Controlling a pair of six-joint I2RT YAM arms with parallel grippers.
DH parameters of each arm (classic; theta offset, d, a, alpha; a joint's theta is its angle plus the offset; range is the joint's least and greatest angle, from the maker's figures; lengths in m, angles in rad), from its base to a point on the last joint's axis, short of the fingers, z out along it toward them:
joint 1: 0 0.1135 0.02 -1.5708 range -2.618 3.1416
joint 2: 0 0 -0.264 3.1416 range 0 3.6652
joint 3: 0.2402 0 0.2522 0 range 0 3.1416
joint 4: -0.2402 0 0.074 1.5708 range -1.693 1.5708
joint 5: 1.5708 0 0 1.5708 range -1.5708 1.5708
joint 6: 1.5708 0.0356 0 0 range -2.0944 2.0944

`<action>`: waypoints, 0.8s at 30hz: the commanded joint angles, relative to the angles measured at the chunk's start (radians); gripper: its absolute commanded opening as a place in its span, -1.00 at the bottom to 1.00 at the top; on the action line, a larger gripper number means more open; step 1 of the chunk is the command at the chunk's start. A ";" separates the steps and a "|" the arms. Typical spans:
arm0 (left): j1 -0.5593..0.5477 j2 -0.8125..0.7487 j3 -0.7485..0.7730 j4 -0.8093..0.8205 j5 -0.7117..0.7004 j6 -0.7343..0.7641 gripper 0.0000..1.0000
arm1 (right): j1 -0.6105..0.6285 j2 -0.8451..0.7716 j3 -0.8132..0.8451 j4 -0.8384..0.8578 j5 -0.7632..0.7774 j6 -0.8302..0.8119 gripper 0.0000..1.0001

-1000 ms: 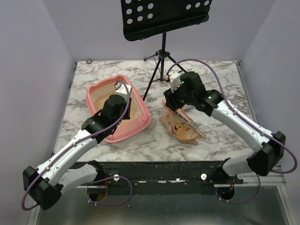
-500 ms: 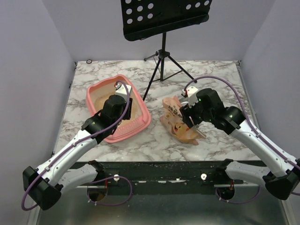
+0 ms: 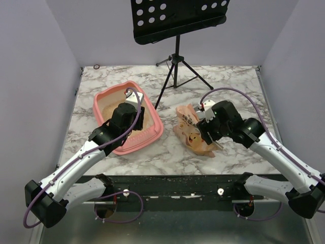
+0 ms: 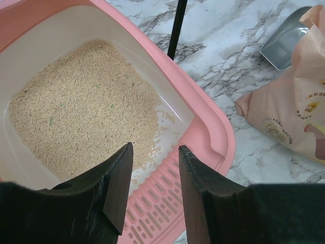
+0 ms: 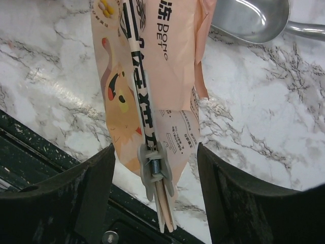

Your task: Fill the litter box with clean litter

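Observation:
The salmon-pink litter box [image 3: 154, 133] sits at the left-centre of the table. Beige clean litter [image 3: 108, 109] covers its floor. In the left wrist view the litter [image 4: 86, 107] lies beyond the slotted grate [image 4: 157, 203], inside the pink rim [image 4: 216, 129]. My left gripper [image 4: 155, 147] is open and empty above the grate end, as the top view [image 3: 131, 109] also shows. My right gripper [image 5: 155, 147] is open. It straddles the long clip [image 5: 152, 170] on the orange-tan litter bag [image 5: 167, 66] without touching it. The bag [image 3: 189, 136] lies right of the box.
A grey metal scoop [image 5: 251, 18] lies on the marble just beyond the bag and also shows in the left wrist view [image 4: 284, 38]. A black music stand tripod [image 3: 176, 66] stands behind, with one leg [image 4: 177, 23] near the box's far corner. The table's near edge [image 5: 61, 157] is close.
My right arm has swung from behind the bag toward the right and near side, and its open gripper now sits over the bag's clip. The left arm has not moved.

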 commanded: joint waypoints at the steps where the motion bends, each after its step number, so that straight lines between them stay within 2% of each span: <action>1: 0.001 0.007 -0.009 0.012 0.022 -0.007 0.01 | 0.005 0.010 -0.014 -0.019 -0.002 0.021 0.47; 9: 0.001 0.007 -0.009 0.009 0.019 -0.005 0.03 | 0.004 0.033 -0.043 -0.027 -0.003 0.045 0.34; 10: 0.001 0.007 -0.009 0.011 0.019 -0.005 0.03 | 0.005 0.041 -0.042 -0.031 0.005 0.048 0.15; 11: 0.001 0.007 -0.009 0.009 0.019 -0.007 0.04 | 0.005 0.047 -0.039 -0.033 0.011 0.050 -0.20; 12: 0.002 0.005 -0.009 0.009 0.019 -0.005 0.04 | 0.005 0.053 -0.034 -0.034 0.030 0.050 -0.81; 13: 0.001 0.004 -0.009 0.011 0.019 -0.005 0.04 | 0.005 0.059 -0.025 -0.042 0.057 0.050 -0.99; 24: 0.001 0.005 -0.009 0.009 0.024 -0.007 0.06 | 0.004 -0.048 0.101 -0.067 0.266 0.128 -0.99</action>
